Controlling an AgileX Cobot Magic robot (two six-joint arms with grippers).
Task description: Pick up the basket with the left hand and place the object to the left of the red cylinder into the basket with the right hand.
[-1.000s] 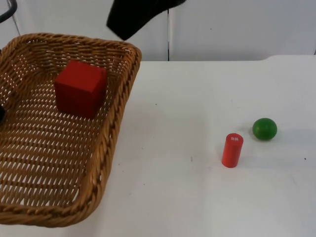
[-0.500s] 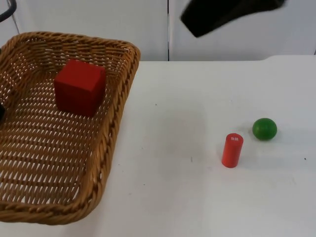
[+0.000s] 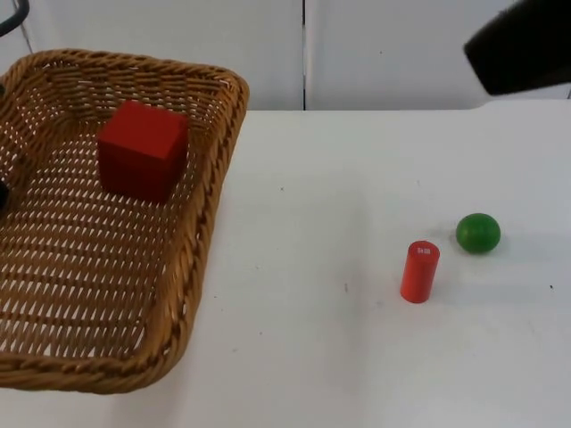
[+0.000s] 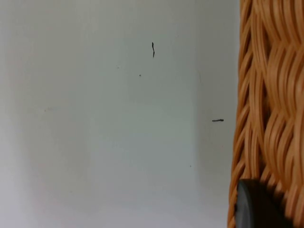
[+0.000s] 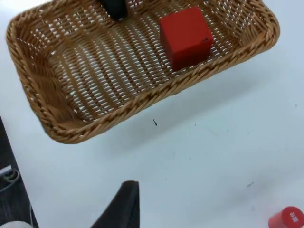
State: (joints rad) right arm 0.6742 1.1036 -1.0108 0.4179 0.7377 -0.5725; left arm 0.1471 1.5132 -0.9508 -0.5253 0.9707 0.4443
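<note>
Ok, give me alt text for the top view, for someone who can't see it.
A red cube lies inside a brown woven wicker basket at the left of a white table. Far to its right stands a small upright red cylinder, with a green ball just right of it and slightly behind. The black right arm hangs at the upper right corner.

The basket [image 3: 116, 214] runs off the top view's left edge, hiding where the left end effector [image 5: 115, 8] grips its rim. The red cylinder [image 5: 286, 219] is cropped in the right wrist view, and its white label is too small to read.
</note>
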